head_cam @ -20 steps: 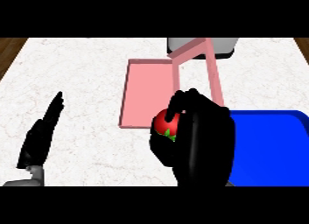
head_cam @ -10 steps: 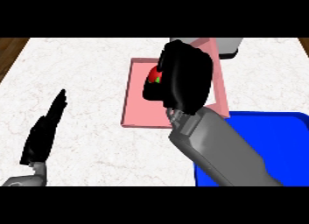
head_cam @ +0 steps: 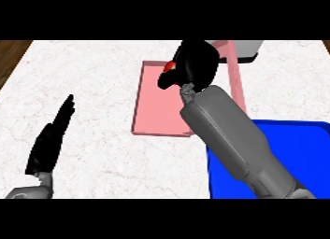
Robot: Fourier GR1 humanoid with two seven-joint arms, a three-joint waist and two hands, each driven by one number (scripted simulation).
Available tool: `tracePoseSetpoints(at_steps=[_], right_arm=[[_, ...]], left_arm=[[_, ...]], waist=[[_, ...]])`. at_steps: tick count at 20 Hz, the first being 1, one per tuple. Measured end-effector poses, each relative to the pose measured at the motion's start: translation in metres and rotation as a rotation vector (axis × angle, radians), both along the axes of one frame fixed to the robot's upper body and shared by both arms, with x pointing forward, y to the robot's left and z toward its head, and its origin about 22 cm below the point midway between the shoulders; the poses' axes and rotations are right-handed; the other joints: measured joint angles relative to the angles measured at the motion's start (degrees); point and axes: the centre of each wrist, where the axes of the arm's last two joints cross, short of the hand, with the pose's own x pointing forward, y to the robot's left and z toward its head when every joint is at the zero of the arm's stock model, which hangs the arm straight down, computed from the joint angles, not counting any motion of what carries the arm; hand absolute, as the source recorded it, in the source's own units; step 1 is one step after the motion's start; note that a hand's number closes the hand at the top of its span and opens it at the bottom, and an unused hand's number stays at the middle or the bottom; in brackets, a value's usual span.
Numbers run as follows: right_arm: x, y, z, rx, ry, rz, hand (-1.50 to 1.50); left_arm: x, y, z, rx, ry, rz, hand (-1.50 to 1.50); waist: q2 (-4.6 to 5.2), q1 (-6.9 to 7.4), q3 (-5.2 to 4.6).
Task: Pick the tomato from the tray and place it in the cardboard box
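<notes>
Head view, one item in transit: right hand (head_cam: 191, 65) curled round the tomato (head_cam: 171, 66), only a red patch showing at its left edge, held over the far end of the pink box (head_cam: 157, 109). Blue tray (head_cam: 312, 154) behind, near the forearm. Left hand (head_cam: 51, 142) resting well to the left, fingers straight. Risk: letting go this close to the far wall could send the tomato rolling out
</notes>
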Motion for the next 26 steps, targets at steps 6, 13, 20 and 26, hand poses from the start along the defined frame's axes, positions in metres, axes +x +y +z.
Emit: tracePoseSetpoints(at_steps=[6,13,20,26], right_arm=[[0.023,-0.006,-0.026,0.079,0.014,-0.046,-1.50],[0.035,-0.010,-0.022,0.244,-0.178,-0.106,-1.50],[0.032,-0.021,-0.021,0.434,-0.424,-0.166,-1.50],[0.020,-0.050,-0.027,0.539,-0.575,-0.240,-1.50]], left_arm=[[0.006,-0.003,0.005,0.001,-0.001,-0.010,0.00],[0.004,0.003,0.002,0.002,0.001,0.008,0.00],[-0.003,0.012,0.000,0.004,0.011,0.030,0.00],[-0.009,0.020,-0.004,0.004,0.021,0.075,0.00]], waist=[[0.20,0.65,0.02],[0.03,-0.12,0.05],[-0.54,-1.64,0.07],[-1.30,-4.25,0.06]])
